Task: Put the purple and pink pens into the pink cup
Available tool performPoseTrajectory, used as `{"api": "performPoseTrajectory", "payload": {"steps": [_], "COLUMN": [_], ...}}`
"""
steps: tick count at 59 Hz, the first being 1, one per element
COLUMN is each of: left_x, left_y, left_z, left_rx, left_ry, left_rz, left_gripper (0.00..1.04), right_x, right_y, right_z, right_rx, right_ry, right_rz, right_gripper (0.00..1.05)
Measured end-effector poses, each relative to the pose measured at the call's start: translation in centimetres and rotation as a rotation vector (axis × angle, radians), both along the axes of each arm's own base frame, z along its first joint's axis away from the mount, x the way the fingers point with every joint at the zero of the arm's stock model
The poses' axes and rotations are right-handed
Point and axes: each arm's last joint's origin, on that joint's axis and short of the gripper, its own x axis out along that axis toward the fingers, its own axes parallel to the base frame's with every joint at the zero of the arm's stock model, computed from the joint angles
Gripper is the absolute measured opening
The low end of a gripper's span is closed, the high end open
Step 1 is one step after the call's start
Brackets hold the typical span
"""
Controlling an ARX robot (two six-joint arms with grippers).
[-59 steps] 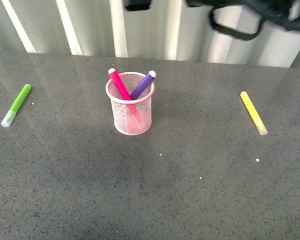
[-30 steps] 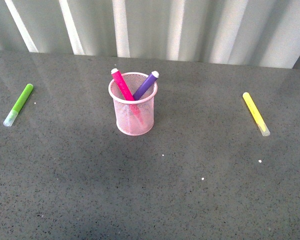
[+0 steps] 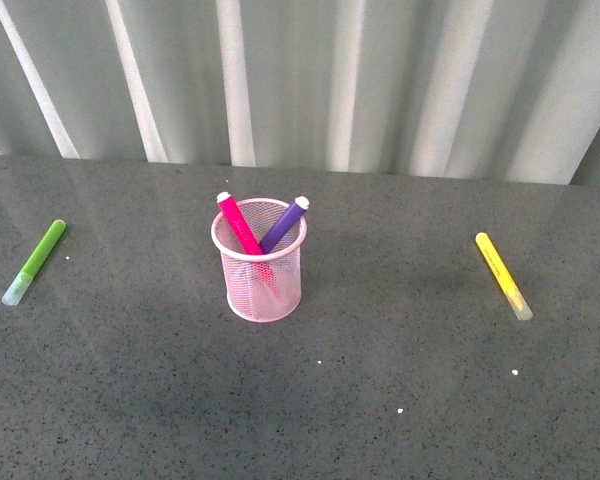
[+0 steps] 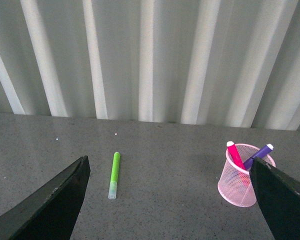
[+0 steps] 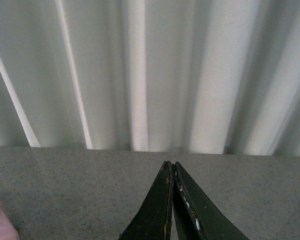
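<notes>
1. Since the earlier front frames, the dark arm parts at the top edge have gone from view and the camera's framing has shifted; both pens sit in the cup as before.
2. Pink cup (image 3: 259,268) stands upright on the bench (image 3: 400,400), near centre. Pink pen (image 3: 239,223) and purple pen (image 3: 284,224) lean crossed inside it, white tips above the rim.
3. Task judged complete; nothing remains to insert.
4. Left pincer (image 4: 175,200) is spread wide, holding nothing, raised above the bench. Right pincer (image 5: 172,200) is closed tight, empty.
5. Green marker (image 3: 34,261) and yellow marker (image 3: 503,275) lie flat, well apart from the cup, on opposite sides.
6. Handling judgement: pens look light, rigid, smooth plastic; grip mid-barrel. The mesh cup appears light and could tip if nudged.
</notes>
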Motion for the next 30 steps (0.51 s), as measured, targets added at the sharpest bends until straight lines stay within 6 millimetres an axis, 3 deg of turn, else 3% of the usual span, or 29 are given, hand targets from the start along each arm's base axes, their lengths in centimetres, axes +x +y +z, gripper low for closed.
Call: {"api": "performPoseTrajectory", "payload": {"steps": [14,30], "left_x": [0.0,0.0], "left_y": [0.0,0.0], "left_z": [0.0,0.0], "left_rx": [0.000,0.000], "left_ry": [0.000,0.000], "left_rz": [0.000,0.000], "left_gripper": [0.98,0.98], "right_x": [-3.4,-5.7], "right_y": [-1.5,-2.7], "right_z": [-1.6,-1.1], "right_rx": [0.000,0.002], "right_ry": [0.011,-0.004], "right_rz": [0.002,-0.001], "right_gripper": [0.03,0.03]}}
